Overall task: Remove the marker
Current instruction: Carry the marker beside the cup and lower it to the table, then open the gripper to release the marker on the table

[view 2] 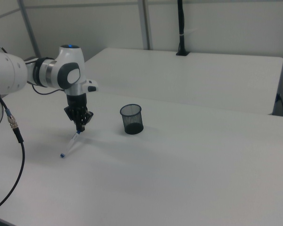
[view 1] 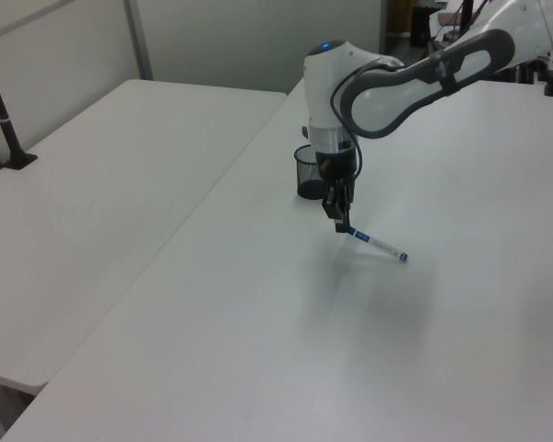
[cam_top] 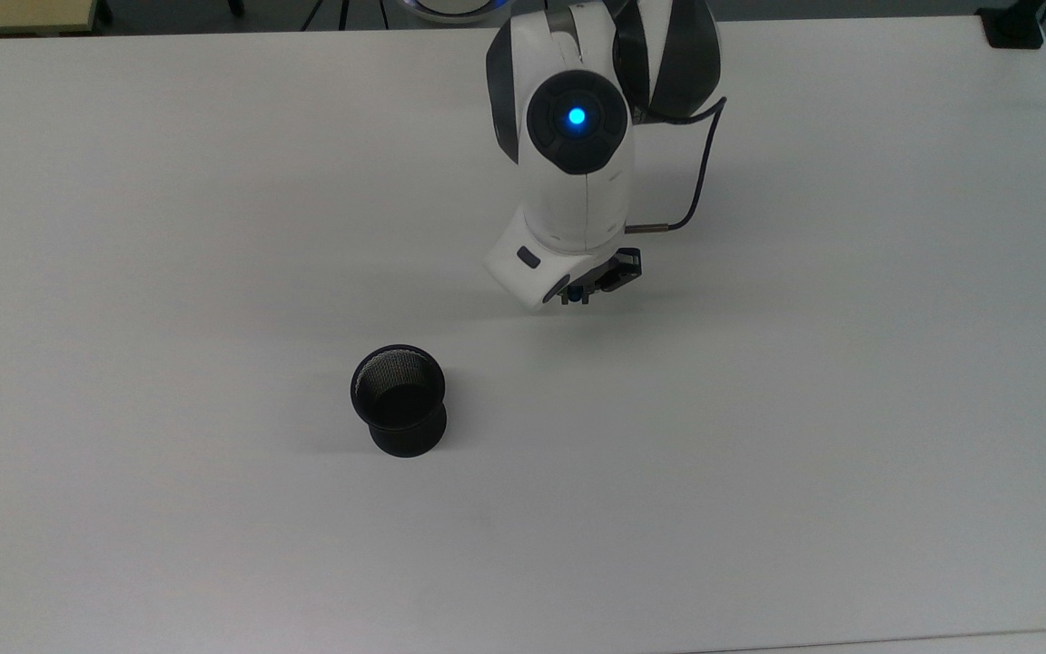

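My gripper (view 1: 339,222) is shut on the blue-capped end of the marker (view 1: 378,245), a slim white pen with a small blue tip. In the left view the pen slants down to the right, its low tip close to the table (view 1: 258,304); whether it touches is unclear. From the right view, the marker (view 2: 70,144) hangs down-left from the gripper (view 2: 80,128). In the top view the arm covers most of the gripper (cam_top: 582,295). The black mesh cup (cam_top: 399,400) stands upright and empty, apart from the gripper, to the top view's lower left; it is also the cup (view 2: 131,118) and cup (view 1: 304,175).
A second white table (view 1: 92,184) adjoins on the left view's left, with a black clamped pole (view 1: 5,101) on it, the same pole (view 2: 181,28) in the right view. A black cable (cam_top: 700,195) loops off the wrist. A black clamp (cam_top: 1013,27) sits at the top view's far right corner.
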Robot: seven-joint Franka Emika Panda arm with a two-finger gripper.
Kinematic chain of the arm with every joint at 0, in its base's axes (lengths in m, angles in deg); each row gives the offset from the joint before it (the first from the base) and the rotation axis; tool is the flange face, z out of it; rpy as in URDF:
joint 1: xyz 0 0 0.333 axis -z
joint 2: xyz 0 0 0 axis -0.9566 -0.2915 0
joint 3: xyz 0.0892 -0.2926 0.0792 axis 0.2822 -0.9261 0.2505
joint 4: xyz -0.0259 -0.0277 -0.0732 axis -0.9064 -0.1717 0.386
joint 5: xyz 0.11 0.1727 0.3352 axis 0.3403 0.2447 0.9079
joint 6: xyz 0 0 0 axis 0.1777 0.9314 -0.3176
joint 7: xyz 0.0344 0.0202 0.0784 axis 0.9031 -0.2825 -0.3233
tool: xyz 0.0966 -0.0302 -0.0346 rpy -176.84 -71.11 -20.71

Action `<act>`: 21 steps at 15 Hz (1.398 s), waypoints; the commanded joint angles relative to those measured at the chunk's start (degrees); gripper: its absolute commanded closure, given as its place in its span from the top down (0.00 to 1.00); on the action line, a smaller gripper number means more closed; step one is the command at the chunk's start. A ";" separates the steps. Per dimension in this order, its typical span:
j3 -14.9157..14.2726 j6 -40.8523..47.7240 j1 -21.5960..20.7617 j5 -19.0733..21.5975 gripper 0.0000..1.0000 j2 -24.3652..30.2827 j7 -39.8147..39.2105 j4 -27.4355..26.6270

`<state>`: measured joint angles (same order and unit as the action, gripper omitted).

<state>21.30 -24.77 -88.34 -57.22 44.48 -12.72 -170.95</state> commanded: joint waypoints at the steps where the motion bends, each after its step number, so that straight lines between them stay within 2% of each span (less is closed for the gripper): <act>1: 0.26 1.04 0.26 1.20 0.12 -1.24 0.29 -0.41; 3: 0.26 1.04 0.17 1.20 0.18 -1.60 0.37 -0.41; 7: 0.26 0.69 0.08 1.12 0.57 -1.95 0.73 -0.23; 8: 0.26 0.68 0.08 1.12 0.65 -1.86 0.73 0.03; 10: 0.26 0.68 0.08 0.68 0.70 -1.08 0.73 0.29; 12: 0.26 0.60 0.26 0.15 0.87 0.68 0.73 0.29; 13: 0.26 0.60 0.52 0.06 1.00 1.73 0.64 0.29; 16: 0.26 1.47 2.01 -0.64 1.00 6.82 0.64 -0.14; 18: 0.18 7.51 3.94 -1.42 1.00 12.35 0.73 -0.67; 21: 0.18 14.99 7.37 -6.34 1.00 19.65 2.03 -2.43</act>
<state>21.21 -14.99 -83.65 -59.93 55.99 -12.70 -168.78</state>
